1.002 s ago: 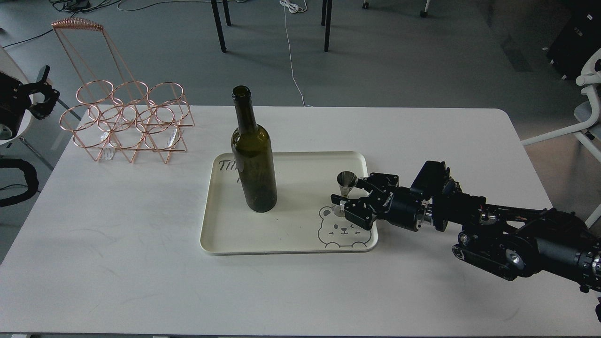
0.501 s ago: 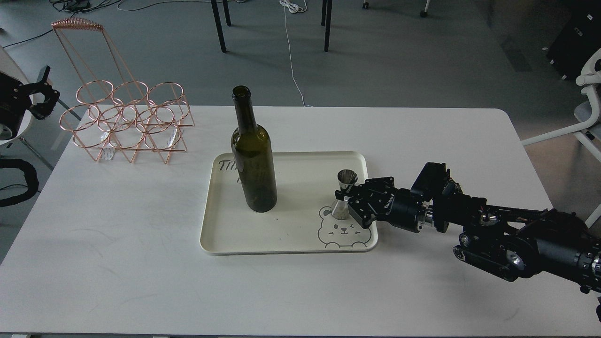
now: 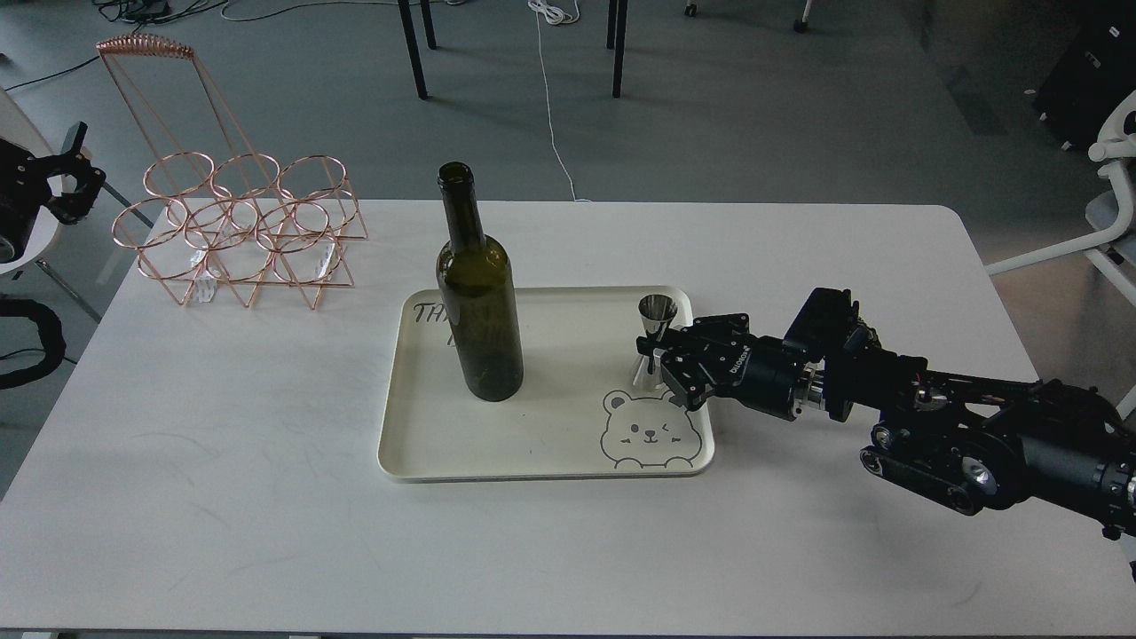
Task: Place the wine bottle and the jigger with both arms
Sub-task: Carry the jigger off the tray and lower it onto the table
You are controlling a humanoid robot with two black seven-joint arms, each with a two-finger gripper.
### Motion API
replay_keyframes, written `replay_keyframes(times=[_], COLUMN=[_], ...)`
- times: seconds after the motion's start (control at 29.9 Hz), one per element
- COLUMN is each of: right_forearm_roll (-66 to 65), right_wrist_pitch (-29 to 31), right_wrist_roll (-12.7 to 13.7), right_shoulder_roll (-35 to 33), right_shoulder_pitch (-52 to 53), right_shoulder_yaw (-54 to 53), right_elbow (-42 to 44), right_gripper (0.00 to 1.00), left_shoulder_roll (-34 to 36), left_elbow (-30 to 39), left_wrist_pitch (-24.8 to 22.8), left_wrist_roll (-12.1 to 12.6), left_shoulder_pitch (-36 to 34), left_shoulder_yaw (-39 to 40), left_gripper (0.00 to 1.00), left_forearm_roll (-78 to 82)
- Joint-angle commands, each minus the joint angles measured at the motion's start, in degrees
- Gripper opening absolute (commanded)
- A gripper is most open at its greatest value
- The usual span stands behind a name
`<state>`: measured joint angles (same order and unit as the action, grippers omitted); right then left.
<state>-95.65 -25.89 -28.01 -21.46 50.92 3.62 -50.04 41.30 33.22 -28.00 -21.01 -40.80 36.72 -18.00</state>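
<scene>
The dark olive-green wine bottle (image 3: 479, 311) stands upright on the left part of a cream tray (image 3: 541, 473). My right gripper (image 3: 654, 355) reaches in from the right and is shut on the waist of the silver jigger (image 3: 658, 312). It holds the jigger upright over the tray's right side, just behind the printed bear face (image 3: 645, 433). The jigger's base looks slightly off the tray. My left gripper (image 3: 69, 173) is off the table's far left edge, fingers apart and empty, far from the bottle.
A copper wire bottle rack (image 3: 240, 231) with a tall handle stands at the table's back left. The white table (image 3: 266, 497) carries the tray in its middle. A white chair (image 3: 1109, 222) is at the right edge, and table legs and cables are on the floor behind.
My right gripper has closed on the jigger's waist and carried it up and slightly back, uncovering the bear's ear. My left gripper has drifted a little further left. The bottle has not moved.
</scene>
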Motion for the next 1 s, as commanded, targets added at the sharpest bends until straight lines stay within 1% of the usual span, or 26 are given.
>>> replay_keyframes(times=[0.0, 0.27, 0.4, 0.53, 0.8, 0.97], right_forearm_roll=[0.20, 0.64, 5.73, 9.16, 16.19, 19.18], right_wrist_pitch=[-1.53, -2.11, -2.11, -2.11, -2.11, -2.11], right_wrist_roll=[0.01, 0.01, 0.01, 0.01, 0.01, 0.01], right_shoulder_roll=[-2.35, -8.68, -10.79, -14.83, -15.54, -14.84], right_shoulder_pitch=[1.02, -0.99, -4.86, -7.67, -14.27, -15.33], right_shoulder_yaw=[-2.20, -10.73, -13.28, -13.37, -13.38, -13.20], right_elbow=[0.03, 0.03, 0.56, 2.57, 9.52, 12.33], right_gripper=[0.04, 0.03, 0.04, 0.03, 0.03, 0.03], left_shoulder_roll=[0.18, 0.27, 0.44, 0.97, 0.88, 0.88], left_elbow=[0.00, 0.09, 0.09, 0.09, 0.18, 0.18], left_wrist_pitch=[0.00, 0.00, 0.00, 0.00, 0.00, 0.00], left_wrist_roll=[0.00, 0.09, 0.09, 0.09, 0.09, 0.09], left_shoulder_pitch=[-0.07, -0.33, -0.33, -0.33, -0.33, -0.51], left_shoulder_yaw=[0.02, 0.02, 0.02, 0.02, 0.02, 0.02], left_gripper=[0.99, 0.99, 0.99, 0.99, 0.99, 0.99], left_forearm_roll=[-0.02, -0.02, -0.02, 0.07, 0.15, 0.15])
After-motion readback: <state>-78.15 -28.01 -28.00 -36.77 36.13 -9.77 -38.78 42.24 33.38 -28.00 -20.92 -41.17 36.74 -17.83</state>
